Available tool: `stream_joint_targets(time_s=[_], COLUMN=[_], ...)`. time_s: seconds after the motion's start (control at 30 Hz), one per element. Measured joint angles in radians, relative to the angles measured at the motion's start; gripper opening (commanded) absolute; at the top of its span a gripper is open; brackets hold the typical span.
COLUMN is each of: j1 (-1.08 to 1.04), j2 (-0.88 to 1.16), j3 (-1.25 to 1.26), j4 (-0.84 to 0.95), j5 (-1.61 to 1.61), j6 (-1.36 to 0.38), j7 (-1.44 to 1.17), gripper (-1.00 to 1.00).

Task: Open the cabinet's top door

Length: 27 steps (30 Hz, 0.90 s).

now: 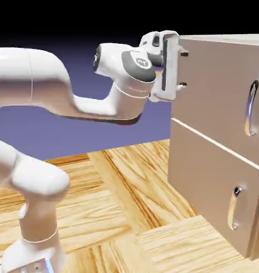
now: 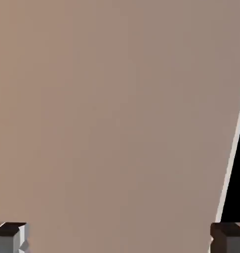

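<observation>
On the right of the exterior view we see the cabinet point(image 1: 217, 106), a plain beige box standing on the wooden floor point(image 1: 126, 186). Its front carries two stacked panels. We take the upper one for the top door point(image 1: 217, 85); it sits flush with the cabinet's front, and its long silver handle point(image 1: 252, 108) runs upright near the picture's right edge. The lower panel point(image 1: 211, 181) has a shorter silver handle point(image 1: 235, 208) and stands out a little from the box.

Up against the cabinet's upper left edge we find the gripper point(image 1: 183, 69) on the white arm point(image 1: 73, 96), pointing level toward the cabinet, well apart from the door's handle. Its two small dark fingertips point(image 1: 184, 53) stand apart, one above the other, with nothing between them; whether they touch the cabinet we cannot tell.

From the hand view we see mostly flat beige surface point(image 2: 107, 113), with a pale edge and a dark strip at the right, and the two grey tips wide apart at the bottom corners.

We can make out a small round mark on the wrist's grey cap point(image 1: 141, 62), but we cannot read it.
</observation>
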Motion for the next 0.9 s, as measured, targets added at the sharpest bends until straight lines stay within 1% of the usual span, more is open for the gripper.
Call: stream_joint_targets(time_s=[0.9], j1=[0.436], j2=[-0.174], j3=[-0.503], j4=[0.295], j5=[-1.148], j6=[0.009], j7=[-0.452], gripper=[0.00])
